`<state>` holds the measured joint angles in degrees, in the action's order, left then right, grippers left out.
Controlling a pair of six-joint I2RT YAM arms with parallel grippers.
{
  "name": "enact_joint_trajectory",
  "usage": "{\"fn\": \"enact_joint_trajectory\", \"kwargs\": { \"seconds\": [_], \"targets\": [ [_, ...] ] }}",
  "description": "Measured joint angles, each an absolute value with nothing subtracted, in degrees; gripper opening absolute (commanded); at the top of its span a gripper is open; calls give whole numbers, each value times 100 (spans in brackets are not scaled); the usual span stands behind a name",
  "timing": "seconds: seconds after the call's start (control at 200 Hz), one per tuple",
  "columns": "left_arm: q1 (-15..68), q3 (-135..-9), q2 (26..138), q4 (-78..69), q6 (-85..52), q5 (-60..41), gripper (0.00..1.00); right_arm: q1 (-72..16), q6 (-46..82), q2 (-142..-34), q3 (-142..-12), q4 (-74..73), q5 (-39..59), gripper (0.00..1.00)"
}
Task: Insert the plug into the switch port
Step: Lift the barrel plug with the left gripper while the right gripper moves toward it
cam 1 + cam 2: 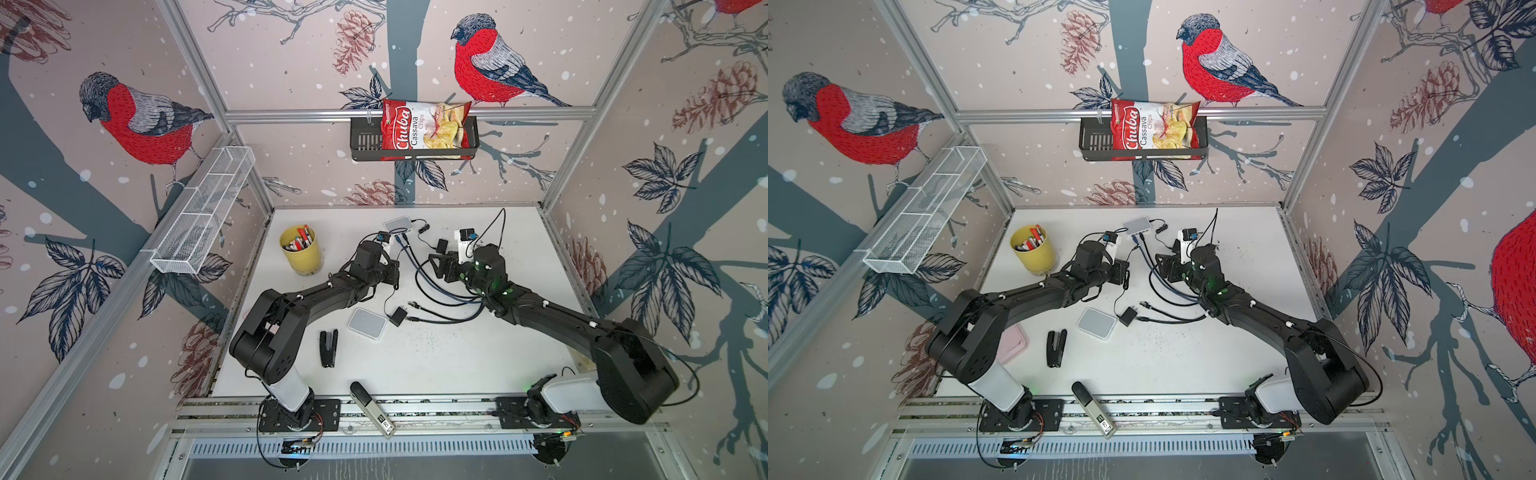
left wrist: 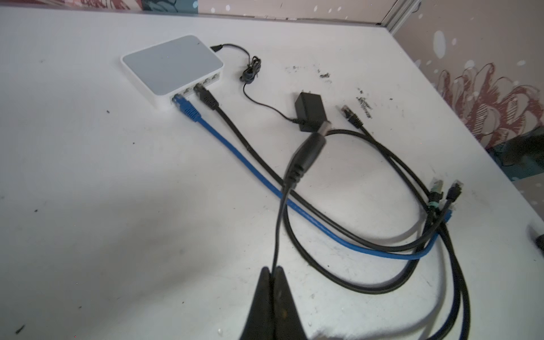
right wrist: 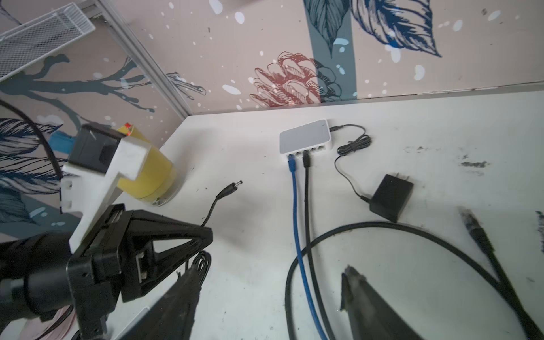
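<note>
My left gripper point(image 2: 272, 269) is shut on the thin black cable just behind a black barrel plug point(image 2: 309, 150), which hangs above the table. The right wrist view shows the plug point(image 3: 229, 188) ahead of the left fingers point(image 3: 188, 235). A white switch point(image 1: 398, 224) lies at the far side, with a blue cable point(image 2: 188, 109), a black cable point(image 2: 206, 97) and a thin power cord in it. Another white switch point(image 1: 368, 323) lies nearer the front beside a black adapter point(image 1: 397, 316). My right gripper point(image 3: 272, 273) hovers open over looped cables, holding nothing.
A second black adapter point(image 2: 310, 112) and a loose Ethernet connector point(image 2: 350, 113) lie right of the far switch. A yellow cup of pens point(image 1: 301, 249) stands at the left. A black stapler point(image 1: 328, 347) and a black-and-white device point(image 1: 370, 409) lie near the front edge.
</note>
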<state>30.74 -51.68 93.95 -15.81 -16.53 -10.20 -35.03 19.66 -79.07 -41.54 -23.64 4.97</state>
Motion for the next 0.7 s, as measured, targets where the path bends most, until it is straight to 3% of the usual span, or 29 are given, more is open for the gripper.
{"fn": "enact_joint_trajectory", "kwargs": {
  "seconds": [0.7],
  "targets": [
    [3463, -4860, 9109, -2867, -2226, -1892, 0, -3830, 1977, -8250, -4211, -3452, 582, 40]
  ]
}}
